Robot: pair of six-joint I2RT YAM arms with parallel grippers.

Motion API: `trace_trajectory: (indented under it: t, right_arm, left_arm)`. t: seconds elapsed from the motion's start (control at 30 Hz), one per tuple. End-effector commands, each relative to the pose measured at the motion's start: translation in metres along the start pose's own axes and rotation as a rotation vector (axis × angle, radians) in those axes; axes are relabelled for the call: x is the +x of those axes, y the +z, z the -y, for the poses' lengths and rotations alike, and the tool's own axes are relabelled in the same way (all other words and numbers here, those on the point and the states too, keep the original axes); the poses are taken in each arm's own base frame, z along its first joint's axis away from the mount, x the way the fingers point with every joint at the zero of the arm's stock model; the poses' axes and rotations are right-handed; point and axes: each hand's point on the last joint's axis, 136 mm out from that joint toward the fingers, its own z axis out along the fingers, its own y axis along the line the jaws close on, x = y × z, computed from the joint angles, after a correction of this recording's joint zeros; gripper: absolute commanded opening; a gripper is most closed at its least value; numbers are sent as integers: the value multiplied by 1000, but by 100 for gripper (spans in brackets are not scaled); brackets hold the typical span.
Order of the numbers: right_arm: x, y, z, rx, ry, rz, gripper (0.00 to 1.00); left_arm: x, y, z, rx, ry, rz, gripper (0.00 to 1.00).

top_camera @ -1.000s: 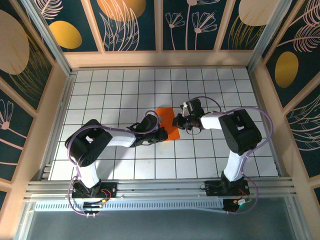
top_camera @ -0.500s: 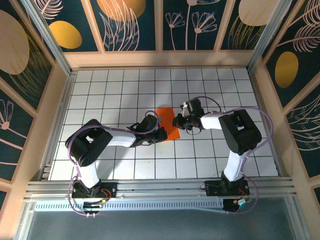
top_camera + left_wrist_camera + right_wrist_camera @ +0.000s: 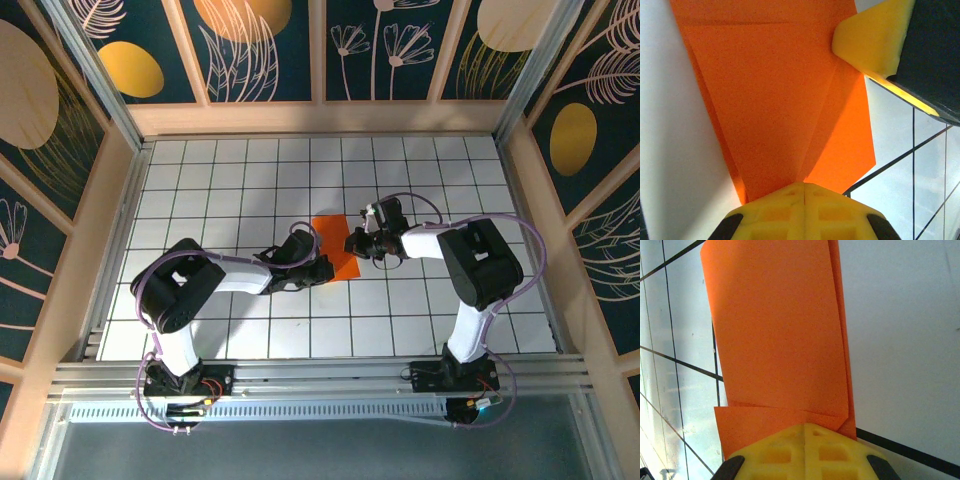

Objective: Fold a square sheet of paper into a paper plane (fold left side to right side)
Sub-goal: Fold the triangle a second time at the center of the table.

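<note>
Orange square sheet of paper [image 3: 334, 243], folded in layers, is shown mid-frame, touched at lower left by the left gripper [image 3: 319, 268] and at right by the right gripper [image 3: 354, 243], both closed.

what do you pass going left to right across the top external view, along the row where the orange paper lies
left arm → left end effector → orange paper → right end effector → right arm

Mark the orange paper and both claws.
square sheet of paper [image 3: 335, 240], top external view, bare middle
left claw [image 3: 804, 189], left wrist view, fingertip seam
right claw [image 3: 805, 429], right wrist view, fingertip seam
</note>
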Motion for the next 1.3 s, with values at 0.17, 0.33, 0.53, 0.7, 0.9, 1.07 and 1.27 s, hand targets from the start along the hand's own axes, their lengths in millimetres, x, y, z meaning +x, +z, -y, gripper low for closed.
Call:
trace_trajectory:
  t: [0.17, 0.33, 0.53, 0.7, 0.9, 1.07, 1.27]
  right_arm:
    - [14, 1, 17, 91, 15, -51, 0]
    - [2, -6, -1, 49, -13, -25, 0]
    - [-6, -14, -15, 12, -34, 2, 0]
    - [-4, -12, -25, -43, -46, -3, 0]
    - [-5, -5, -33, -66, -65, -7, 0]
    - [-4, 5, -24, -44, -49, -18, 0]
    - [3, 11, -1, 36, -18, -39, 0]
  left_arm:
    - [10, 3, -18, -57, -4, -23, 0]
    - [14, 5, -23, -69, -14, -35, 0]
    - [17, 8, -26, -76, -21, -48, 0]
    - [17, 9, -25, -75, -20, -50, 0]
    - [17, 9, -26, -77, -21, -51, 0]
    - [17, 9, -25, -76, -20, -51, 0]
    - [16, 6, -18, -52, -13, -46, 0]
